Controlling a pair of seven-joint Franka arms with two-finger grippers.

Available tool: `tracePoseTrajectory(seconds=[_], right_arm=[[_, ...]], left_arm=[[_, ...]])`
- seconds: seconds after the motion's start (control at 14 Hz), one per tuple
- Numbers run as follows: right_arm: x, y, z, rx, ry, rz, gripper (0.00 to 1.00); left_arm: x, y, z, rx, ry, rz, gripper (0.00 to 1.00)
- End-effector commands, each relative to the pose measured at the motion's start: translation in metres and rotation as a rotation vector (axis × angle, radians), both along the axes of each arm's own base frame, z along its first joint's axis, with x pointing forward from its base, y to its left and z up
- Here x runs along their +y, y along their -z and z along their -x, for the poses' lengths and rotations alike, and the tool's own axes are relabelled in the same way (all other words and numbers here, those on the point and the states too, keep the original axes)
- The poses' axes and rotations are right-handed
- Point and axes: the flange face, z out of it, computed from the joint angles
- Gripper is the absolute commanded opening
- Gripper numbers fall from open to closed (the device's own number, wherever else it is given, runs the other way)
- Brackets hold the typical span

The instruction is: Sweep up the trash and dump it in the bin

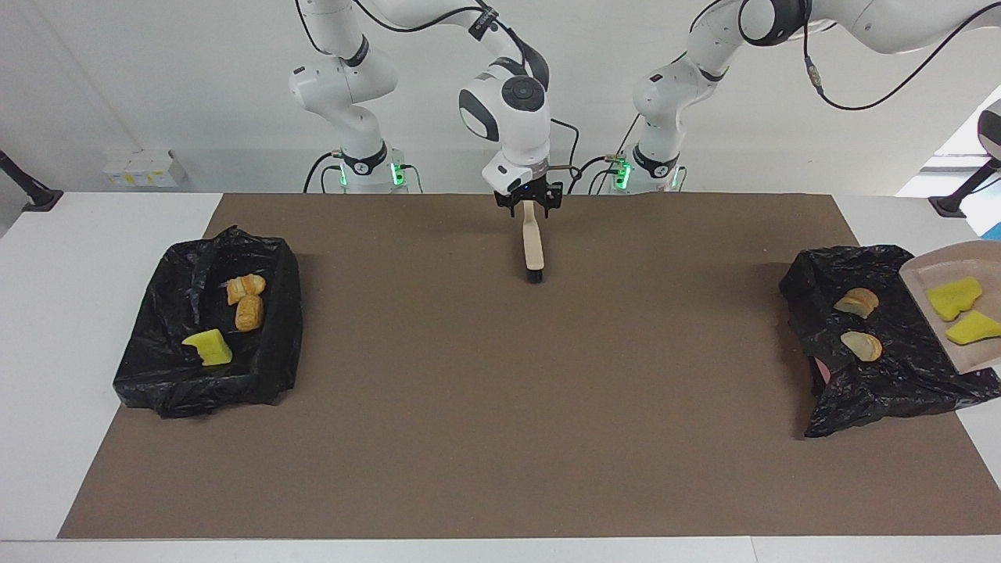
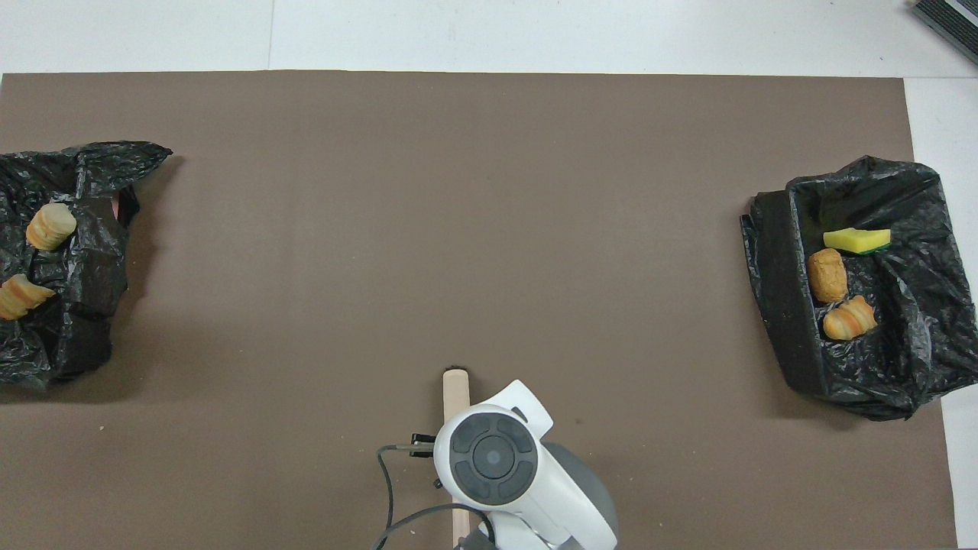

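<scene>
My right gripper [image 1: 530,209] is letting go of the wooden handle of a brush [image 1: 533,242], which has its black bristles down at the mat close to the robots; the handle also shows in the overhead view [image 2: 456,389]. A beige dustpan [image 1: 923,274] is raised over the black-lined bin [image 1: 813,313] at the left arm's end and carries two yellow sponge pieces [image 1: 953,298]. Two bread lumps [image 1: 856,302] lie in that bin. The bin [image 1: 281,313] at the right arm's end holds two bread lumps [image 1: 249,313] and a yellow sponge [image 1: 208,347]. My left gripper is out of view.
A brown mat [image 1: 500,391] covers the table between the two bins. In the overhead view the bins sit at the mat's two ends, one at the right arm's end [image 2: 779,290] and one at the left arm's end [image 2: 92,305]. White table margins surround the mat.
</scene>
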Motion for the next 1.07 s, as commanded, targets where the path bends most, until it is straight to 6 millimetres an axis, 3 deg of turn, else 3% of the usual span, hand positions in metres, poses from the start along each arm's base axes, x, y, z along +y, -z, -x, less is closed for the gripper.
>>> tracePoseTrajectory(seconds=[0.0,0.14,0.29,0.43,0.64,1.0], right_arm=[[-0.027,-0.03,-0.027,-0.07,-0.021,-0.01,0.8],[-0.054,-0.046,-0.046,-0.108,-0.039,-0.019,0.83],[-0.075,-0.066,-0.065,-0.153,-0.022,-0.034,0.95],[-0.095,-0.084,-0.086,-0.19,-0.028,-0.048,1.0],[-0.122,-0.124,-0.114,-0.22,-0.038,-0.058,1.0],[-0.173,-0.166,-0.144,-0.198,-0.01,-0.033,1.0]], left_arm=[[-0.026,-0.003,0.015,-0.006,0.015,-0.085,0.0],[-0.049,0.005,0.039,-0.08,-0.032,-0.161,0.0],[-0.064,0.004,0.05,-0.11,-0.004,-0.218,0.0],[-0.064,0.004,0.048,-0.112,0.003,-0.22,0.0],[-0.064,-0.003,0.047,-0.105,0.002,-0.229,0.0],[-0.103,-0.037,0.039,-0.038,-0.031,-0.235,0.0]])
